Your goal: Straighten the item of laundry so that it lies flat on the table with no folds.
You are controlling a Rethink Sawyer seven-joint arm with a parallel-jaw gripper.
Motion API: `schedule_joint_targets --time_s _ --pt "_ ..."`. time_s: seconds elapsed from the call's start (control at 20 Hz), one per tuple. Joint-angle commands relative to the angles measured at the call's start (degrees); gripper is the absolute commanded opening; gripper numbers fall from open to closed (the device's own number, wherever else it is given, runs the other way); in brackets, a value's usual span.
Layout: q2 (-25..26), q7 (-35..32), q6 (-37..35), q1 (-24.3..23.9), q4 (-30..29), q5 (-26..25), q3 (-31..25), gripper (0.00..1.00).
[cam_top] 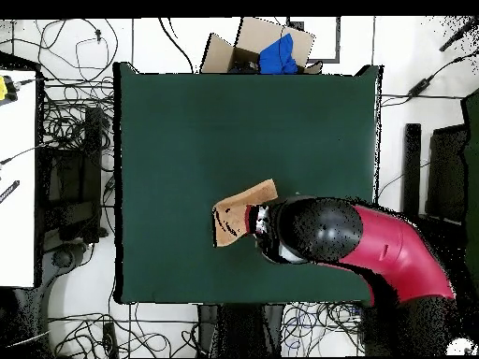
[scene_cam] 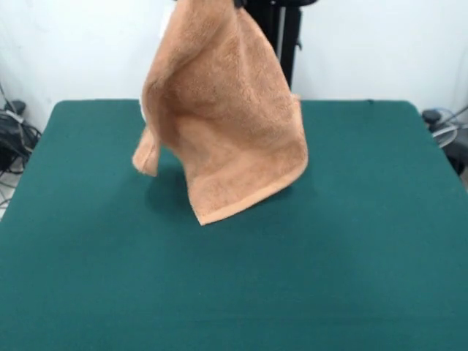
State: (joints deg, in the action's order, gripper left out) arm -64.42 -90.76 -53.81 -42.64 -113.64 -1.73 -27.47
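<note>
Light-orange terry cloth hangs in the air over the dark green table (scene_cam: 380, 278): the towel (scene_cam: 223, 110) is lifted by its top, which runs off the upper edge of the front view, so its hanging body droops in one loose sheet. On its left a narrow strip folds down and ends in a small dangling corner; the middle bows inward like a shallow scoop; to the right the hemmed border runs slantwise down to the lowest corner, which points toward the table's middle, and whether that corner touches the cloth top cannot be told. A shadow lies on the table just behind it.

From overhead, the towel (cam_top: 239, 213) shows as a small crumpled shape left of the arm (cam_top: 374, 245), nearer the table's bottom edge than its top, roughly midway between the side edges. The arm's black and red body covers the hand, but the hand is closed on the towel, which hangs from it. A cardboard box (cam_top: 267, 42) with something blue sits beyond the table's top edge.
</note>
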Motion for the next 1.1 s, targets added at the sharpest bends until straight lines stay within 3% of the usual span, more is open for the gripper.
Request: schedule_joint_targets --time_s 0.05,0.55,0.75,1.1 --pt "-3.6 -11.09 -6.76 2.47 0.22 2.52 3.87 0.0" --pt "-5.58 -13.81 -8.78 5.29 1.75 2.52 5.13 0.0" --pt "-2.59 -14.68 0.54 7.19 -1.75 2.36 6.72 0.0" --pt "-0.57 -17.99 8.3 11.88 -3.58 1.95 9.55 0.0"
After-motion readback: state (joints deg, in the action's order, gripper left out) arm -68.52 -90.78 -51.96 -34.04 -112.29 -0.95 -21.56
